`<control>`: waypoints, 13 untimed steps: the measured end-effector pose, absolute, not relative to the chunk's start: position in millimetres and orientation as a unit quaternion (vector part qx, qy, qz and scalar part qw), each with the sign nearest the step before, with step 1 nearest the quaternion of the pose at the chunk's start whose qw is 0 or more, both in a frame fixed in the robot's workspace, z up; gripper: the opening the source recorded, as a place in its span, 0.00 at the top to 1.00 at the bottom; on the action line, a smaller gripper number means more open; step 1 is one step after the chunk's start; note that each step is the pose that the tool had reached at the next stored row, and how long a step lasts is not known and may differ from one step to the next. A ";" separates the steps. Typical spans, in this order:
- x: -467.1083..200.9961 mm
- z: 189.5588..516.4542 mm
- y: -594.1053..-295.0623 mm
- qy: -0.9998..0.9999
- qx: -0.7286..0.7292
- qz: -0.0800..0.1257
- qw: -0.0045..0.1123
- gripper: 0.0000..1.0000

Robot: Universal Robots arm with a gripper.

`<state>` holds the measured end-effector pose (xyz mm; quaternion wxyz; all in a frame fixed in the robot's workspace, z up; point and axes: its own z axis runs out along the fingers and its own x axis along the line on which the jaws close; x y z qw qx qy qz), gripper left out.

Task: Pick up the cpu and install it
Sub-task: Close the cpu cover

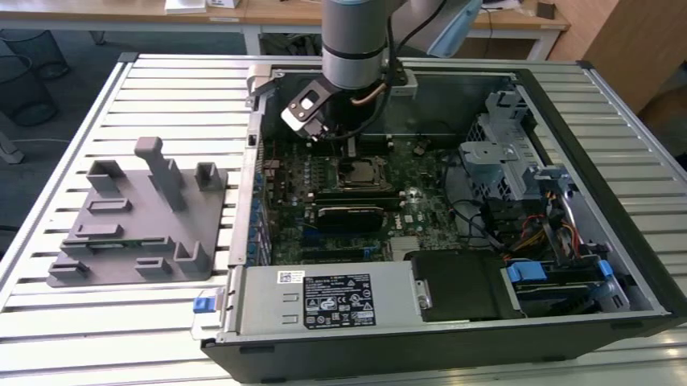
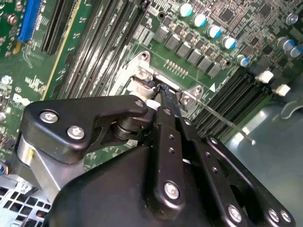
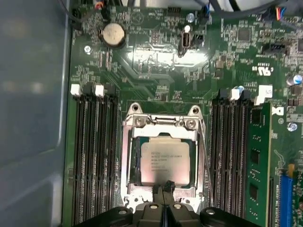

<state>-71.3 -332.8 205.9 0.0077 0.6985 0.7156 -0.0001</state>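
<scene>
Already placed, seemingly: cpu (image 3: 163,163) lying flat inside the metal socket frame (image 3: 129,161) on the motherboard (image 3: 156,71), between memory slots (image 3: 94,156). Gripper (image 3: 164,185) fingers closed together on nothing, tips at the cpu's edge. Pick-up and seating judged done; frame latching not discernible.

arm (image 1: 355,40): grey metal tube, black ring at lower end | joint cap (image 1: 456,28): pale blue | cable (image 1: 371,96): thin, copper-coloured | gripper (image 2: 161,91): matte black link bars | screws (image 2: 171,190): silver, round heads | fingers (image 2: 165,101): slim, black
</scene>
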 end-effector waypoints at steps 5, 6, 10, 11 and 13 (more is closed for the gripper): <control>-74.2 201.5 -332.8 0.716 0.699 0.000 0.008 0.89; -74.6 200.9 -332.8 0.716 0.698 0.000 0.008 0.89; -75.3 199.1 -333.0 0.716 0.698 0.000 0.008 0.89; -75.3 199.0 -333.0 0.716 0.698 0.000 0.008 0.89; -75.3 199.1 -332.9 0.716 0.698 0.000 0.008 0.89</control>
